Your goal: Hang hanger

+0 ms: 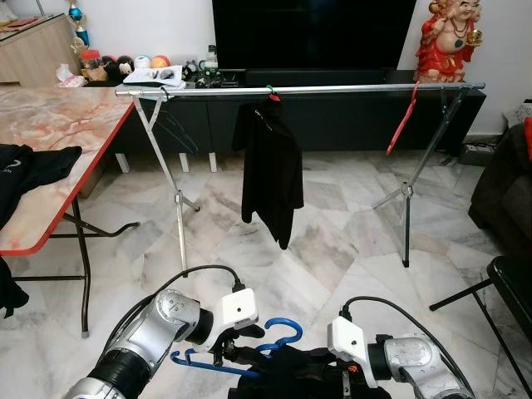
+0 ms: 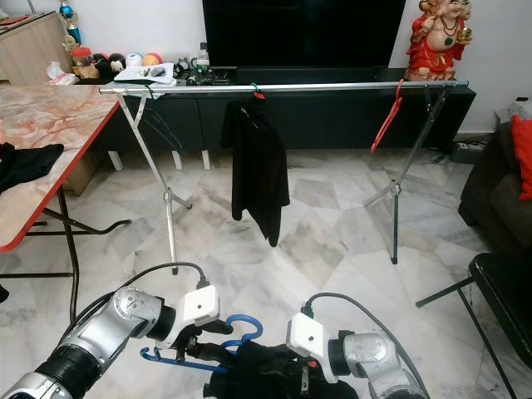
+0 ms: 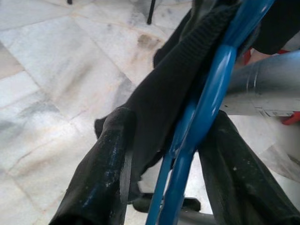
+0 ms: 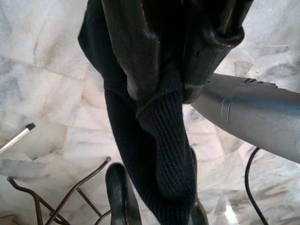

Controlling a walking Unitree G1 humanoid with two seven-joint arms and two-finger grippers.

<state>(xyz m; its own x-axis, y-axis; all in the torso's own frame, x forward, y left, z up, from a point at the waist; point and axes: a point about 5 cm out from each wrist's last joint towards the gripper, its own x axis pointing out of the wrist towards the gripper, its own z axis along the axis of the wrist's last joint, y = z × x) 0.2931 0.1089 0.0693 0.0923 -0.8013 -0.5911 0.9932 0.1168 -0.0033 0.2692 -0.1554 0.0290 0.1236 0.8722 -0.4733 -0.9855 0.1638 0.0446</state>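
A blue plastic hanger [image 1: 249, 345] is low in front of me, with my left gripper [image 1: 233, 352] open around its bar; the left wrist view has the blue hanger [image 3: 206, 117] between the two black fingers [image 3: 101, 168]. A black knitted garment [image 1: 303, 366] is draped over the hanger. My right gripper [image 4: 173, 89] is shut on a fold of that garment [image 4: 159, 150]. Farther off stands a silver clothes rail [image 1: 332, 88], which carries a black shirt [image 1: 270, 162], a bare red hanger [image 1: 401, 120] and thin wire hangers [image 1: 170, 125].
A folding table [image 1: 58, 133] with a marble-pattern top and red edge stands at my left, with dark clothes [image 1: 33, 162] on it. A black chair [image 1: 507, 287] and a dark sofa [image 1: 503, 183] are at the right. Behind the rail runs a TV console [image 1: 332, 116].
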